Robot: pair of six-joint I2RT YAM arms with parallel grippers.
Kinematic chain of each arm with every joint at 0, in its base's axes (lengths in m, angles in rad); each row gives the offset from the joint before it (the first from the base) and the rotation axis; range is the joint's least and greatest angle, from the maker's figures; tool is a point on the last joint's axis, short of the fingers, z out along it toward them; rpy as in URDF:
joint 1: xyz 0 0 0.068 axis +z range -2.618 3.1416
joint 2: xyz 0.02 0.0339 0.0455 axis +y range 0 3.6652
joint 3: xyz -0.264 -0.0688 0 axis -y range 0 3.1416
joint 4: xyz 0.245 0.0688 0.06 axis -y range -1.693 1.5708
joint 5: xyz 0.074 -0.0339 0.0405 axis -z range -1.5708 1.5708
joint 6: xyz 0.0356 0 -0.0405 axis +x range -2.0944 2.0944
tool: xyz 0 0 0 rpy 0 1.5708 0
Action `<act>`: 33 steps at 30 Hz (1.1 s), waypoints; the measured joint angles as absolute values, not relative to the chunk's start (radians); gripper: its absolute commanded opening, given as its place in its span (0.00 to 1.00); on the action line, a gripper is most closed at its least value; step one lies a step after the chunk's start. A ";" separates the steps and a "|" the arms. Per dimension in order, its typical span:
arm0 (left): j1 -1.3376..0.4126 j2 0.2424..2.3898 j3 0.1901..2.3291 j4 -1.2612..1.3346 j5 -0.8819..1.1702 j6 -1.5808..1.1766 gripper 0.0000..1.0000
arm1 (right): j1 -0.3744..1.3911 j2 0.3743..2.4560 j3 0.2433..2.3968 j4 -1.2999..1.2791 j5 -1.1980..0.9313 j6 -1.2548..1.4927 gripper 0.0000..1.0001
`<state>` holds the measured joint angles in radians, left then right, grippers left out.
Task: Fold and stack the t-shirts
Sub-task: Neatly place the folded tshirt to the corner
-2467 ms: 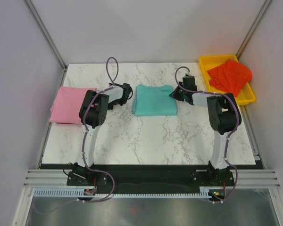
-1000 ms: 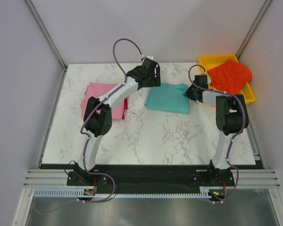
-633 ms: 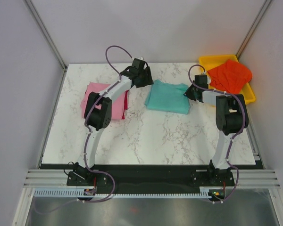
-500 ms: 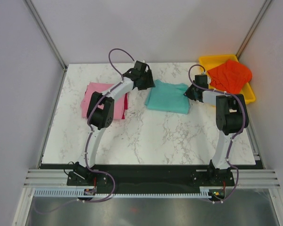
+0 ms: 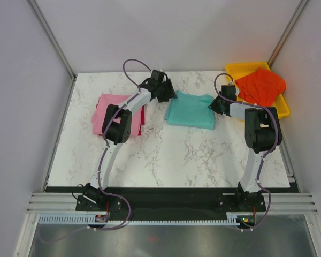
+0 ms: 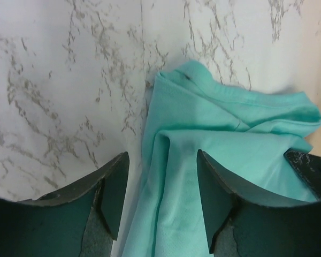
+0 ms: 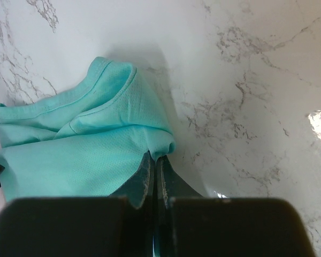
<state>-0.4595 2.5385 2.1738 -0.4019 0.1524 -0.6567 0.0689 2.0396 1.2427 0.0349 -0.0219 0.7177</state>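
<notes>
Teal t-shirt [image 5: 190, 110] has one edge pinched in right end effector [image 7: 154, 156].

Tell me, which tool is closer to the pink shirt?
Left. The left tool sits at the left edge of the teal shirt, beside the pink shirt. The right tool pinches the teal shirt's right edge, farther off.

No writing, label, brand or number is readable on anything.
</notes>
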 measured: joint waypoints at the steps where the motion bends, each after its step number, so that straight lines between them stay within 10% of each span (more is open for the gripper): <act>1: -0.456 2.550 2.189 -0.399 0.162 -0.665 0.61 | 0.069 2.040 1.243 0.036 -0.022 0.718 0.00; 15: -0.445 2.623 2.276 -0.367 0.215 -0.736 0.44 | 0.068 2.042 1.243 0.043 -0.026 0.717 0.00; 23: -0.456 2.638 2.276 -0.358 0.220 -0.754 0.02 | 0.068 2.045 1.243 0.049 -0.037 0.714 0.00; 33: -0.461 2.571 2.132 -0.245 0.215 -0.750 0.02 | 0.066 2.036 1.230 0.059 -0.046 0.701 0.00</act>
